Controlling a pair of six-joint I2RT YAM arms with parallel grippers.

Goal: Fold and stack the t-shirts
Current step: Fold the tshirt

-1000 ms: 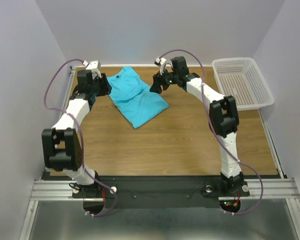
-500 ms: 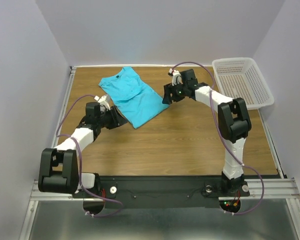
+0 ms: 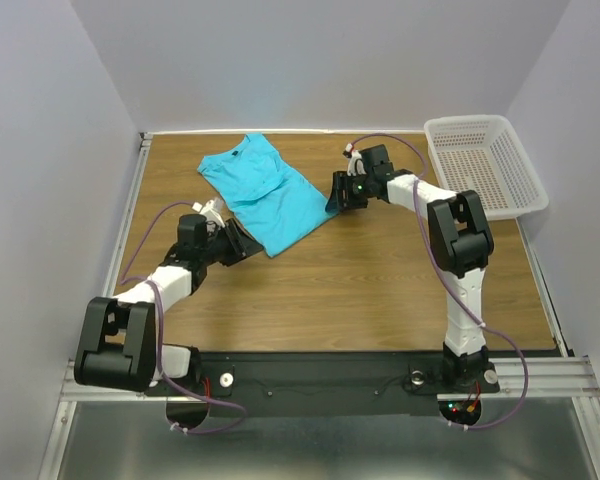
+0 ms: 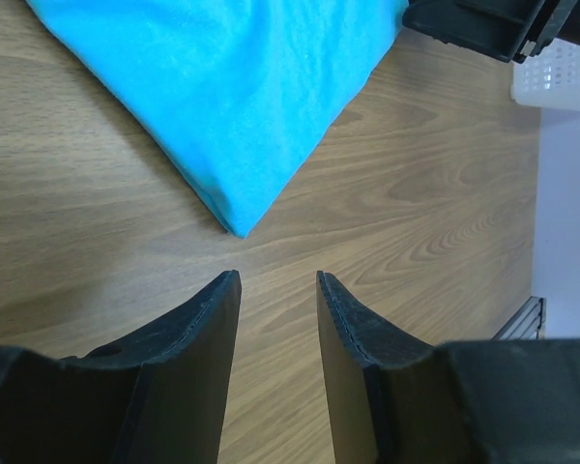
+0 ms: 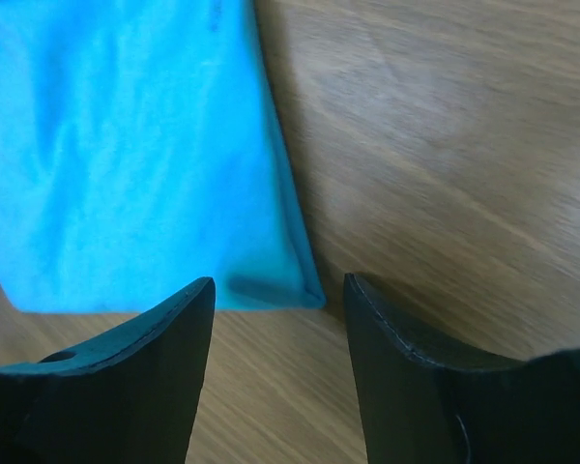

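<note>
The wooden table (image 3: 360,280) carries one turquoise t-shirt (image 3: 270,195), folded long and lying flat at the far side, left of centre. A white basket (image 3: 485,165) stands at the far right. The left gripper (image 4: 278,280) is just near of the shirt's near corner, jaws apart over bare wood. The right gripper (image 5: 278,285) is at the shirt's right corner, jaws apart, holding nothing.

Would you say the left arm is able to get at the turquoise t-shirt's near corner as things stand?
Probably yes: the left tool, jaws open, faces that corner of the turquoise t-shirt, with only wooden table between them.
</note>
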